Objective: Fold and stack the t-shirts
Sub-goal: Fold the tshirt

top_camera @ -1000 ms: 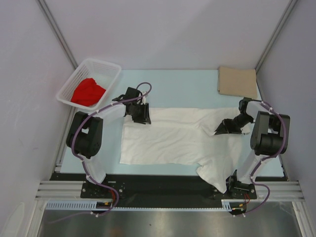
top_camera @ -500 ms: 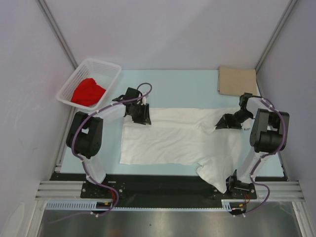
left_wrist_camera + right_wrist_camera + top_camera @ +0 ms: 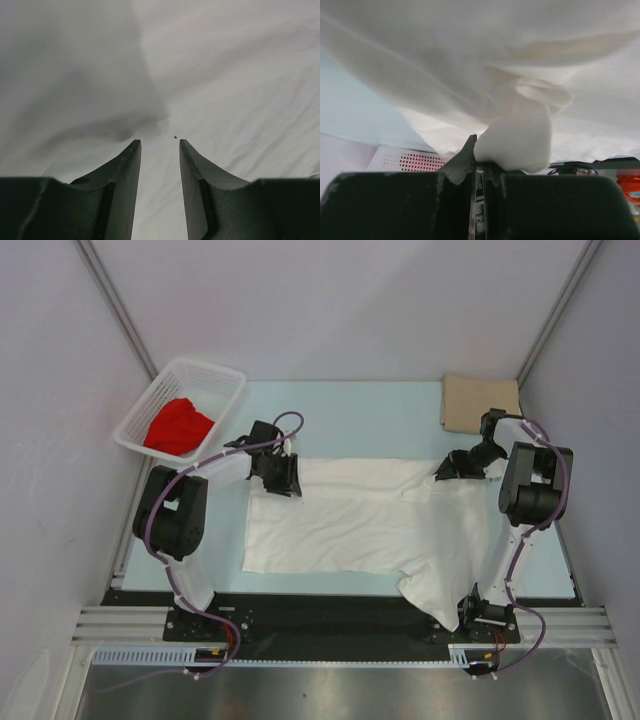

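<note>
Top external view: a white shirt [image 3: 350, 525] lies spread across the middle of the pale blue table [image 3: 360, 420], with one part trailing toward 5 o'clock and over the near edge.
Left gripper: the left gripper [image 3: 283, 478] sits at the 10 o'clock corner of the white shirt, down on the cloth.
Left gripper, wrist view: the left gripper [image 3: 157, 145] has its fingers apart. The white shirt [image 3: 240, 75] shows in the gap, and nothing is pinched. A soft fold rises at 10 o'clock, and a tiny black speck [image 3: 175, 136] sits just off the fingertips.
Right gripper: the right gripper [image 3: 447, 468] is at the 2 o'clock corner of the white shirt, where the cloth is pulled up off the table.
Right gripper, wrist view: the right gripper [image 3: 479, 150] has its fingers together, clamped on a bunched wad of the white shirt [image 3: 520, 140]. The rest of the cloth lies spread over the table.
Tan shirt: the tan shirt [image 3: 480, 405] is a flat rectangle at 1 o'clock on the table, just beyond the right gripper.
Red shirt: the red shirt [image 3: 178, 426] lies crumpled inside the basket.
Basket: the white plastic basket [image 3: 215, 375] stands at 10 o'clock, tipped over the table's far left corner. The right wrist view catches its lattice [image 3: 405, 160] low at 8 o'clock.
</note>
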`<state>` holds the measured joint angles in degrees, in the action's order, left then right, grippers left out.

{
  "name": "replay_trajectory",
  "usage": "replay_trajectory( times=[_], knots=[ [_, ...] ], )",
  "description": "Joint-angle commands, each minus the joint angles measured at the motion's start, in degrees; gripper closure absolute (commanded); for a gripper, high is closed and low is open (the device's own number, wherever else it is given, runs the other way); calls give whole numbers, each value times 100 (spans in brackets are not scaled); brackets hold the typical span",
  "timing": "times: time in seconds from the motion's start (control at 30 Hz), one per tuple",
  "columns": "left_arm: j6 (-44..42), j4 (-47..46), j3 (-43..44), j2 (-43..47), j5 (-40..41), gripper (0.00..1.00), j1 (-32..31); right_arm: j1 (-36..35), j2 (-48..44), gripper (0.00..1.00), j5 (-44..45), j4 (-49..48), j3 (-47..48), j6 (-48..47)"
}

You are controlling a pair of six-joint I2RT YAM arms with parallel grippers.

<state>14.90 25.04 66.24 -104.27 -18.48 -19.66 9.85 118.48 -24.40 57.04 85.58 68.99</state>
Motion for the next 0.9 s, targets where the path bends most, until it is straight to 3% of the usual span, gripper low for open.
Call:
replay_trajectory(
  times=[0.0,0.3,0.47,0.5,0.53,0.6,0.73,0.87],
  knots=[
    [-171,-69,-58,196,-165,58,76,-88,272,92,137,255,538,-43],
    [-162,-78,-102,231,-244,58,94,-290,825,90,506,537,1504,-570],
    [-180,-52,-164,275,-270,58,103,-448,976,70,699,791,2067,-1342],
    [-180,-60,-164,284,-279,58,103,-483,819,63,1057,835,2190,-1579],
    [-189,-60,-172,302,-270,58,103,-518,713,48,1261,879,2374,-1851],
    [-198,-60,-146,319,-261,58,103,-650,458,33,1778,844,2428,-2870],
    [-154,-34,-23,276,-384,57,85,-782,-321,27,2151,1056,1948,-4435],
    [-92,45,135,188,-551,57,68,-888,-1307,16,1169,-469,174,-5202]
  ],
)
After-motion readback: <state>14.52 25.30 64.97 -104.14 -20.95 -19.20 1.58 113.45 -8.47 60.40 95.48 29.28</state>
